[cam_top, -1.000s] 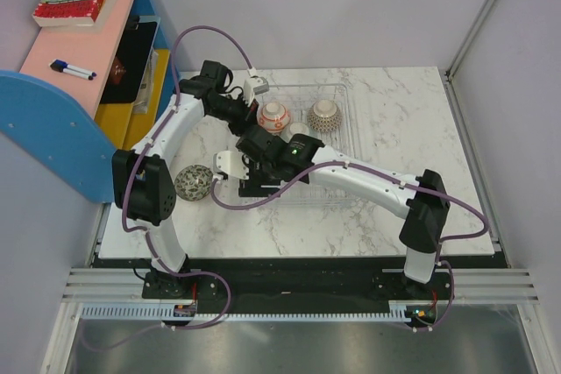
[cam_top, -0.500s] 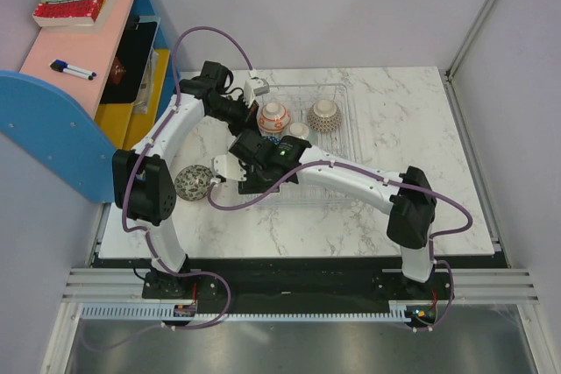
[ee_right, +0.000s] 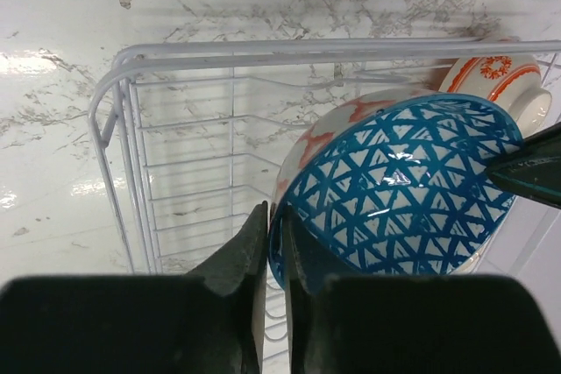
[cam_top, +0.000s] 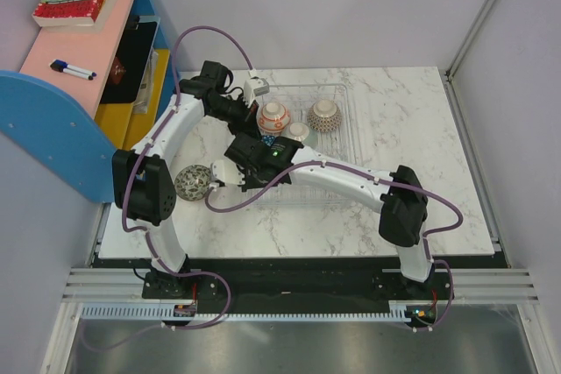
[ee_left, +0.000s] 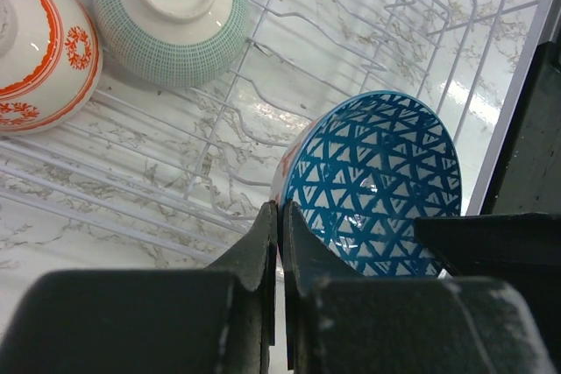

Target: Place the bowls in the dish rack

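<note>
Right tool (ee_right: 272, 216) has pinched shut on the glossy blue-triangled bowl (ee_right: 394, 190).

Marble table, a rack and one loose bowl on it.
The grey-veined table (cam_top: 412, 120) carries the wire rack (cam_top: 344, 142) near its middle. A patterned bowl (cam_top: 193, 183) sits on the bare top near the left edge, apart from the rack.
</note>
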### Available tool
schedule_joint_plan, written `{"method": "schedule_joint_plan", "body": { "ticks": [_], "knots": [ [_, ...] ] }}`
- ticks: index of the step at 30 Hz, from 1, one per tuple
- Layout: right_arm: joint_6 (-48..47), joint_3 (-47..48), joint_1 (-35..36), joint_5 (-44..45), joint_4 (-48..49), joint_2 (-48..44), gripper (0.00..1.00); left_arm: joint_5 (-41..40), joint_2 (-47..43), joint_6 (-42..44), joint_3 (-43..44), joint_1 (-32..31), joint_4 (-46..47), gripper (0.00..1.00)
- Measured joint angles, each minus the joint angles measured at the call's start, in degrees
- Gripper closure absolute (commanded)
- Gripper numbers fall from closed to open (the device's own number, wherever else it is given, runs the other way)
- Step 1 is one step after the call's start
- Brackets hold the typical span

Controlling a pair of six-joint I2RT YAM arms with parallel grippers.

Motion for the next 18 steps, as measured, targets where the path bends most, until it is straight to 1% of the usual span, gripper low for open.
{"method": "schedule_joint_plan", "body": {
  "ticks": [1, 10, 11, 13, 14, 15, 16, 18],
  "knots": [
    [-0.1, 0.1, 0.1, 0.0, -0.4, 0.2, 1.0, 0.0, 0.0, 0.0, 0.0, 0.0, 0.0, 0.98],
    [0.3, 1.1, 0.2, 0.0, -1.4, 0.3, 1.0, -0.8, 0.0, 0.2, -0.1, 0.0, -0.3, 0.98],
    [0.4, 1.3, 0.2, -0.1, -1.5, 0.3, 1.0, -0.8, 0.0, 0.2, -0.1, 0.0, -0.3, 0.85],
    [0.8, 1.7, 0.2, -0.5, -1.8, 0.3, 1.0, -0.7, 0.0, 0.2, -0.1, 0.1, -0.3, 0.72],
    [1.0, 1.9, 0.2, -0.6, -1.9, 0.3, 1.0, -0.6, 0.0, 0.2, -0.1, 0.1, -0.4, 0.61],
    [1.2, 2.1, 0.2, -0.9, -1.8, 0.3, 1.0, -0.2, 0.0, 0.2, -0.1, 0.1, -0.5, 0.57],
    [1.4, 2.1, 0.2, -1.2, -1.8, 0.3, 1.0, 0.2, 0.0, 0.2, 0.0, 0.0, -0.7, 0.49],
    [1.7, 2.2, 0.1, -2.1, -1.8, 0.3, 1.0, 1.3, 0.0, 0.1, 0.4, -0.1, -0.7, 0.41]
  ]
}}
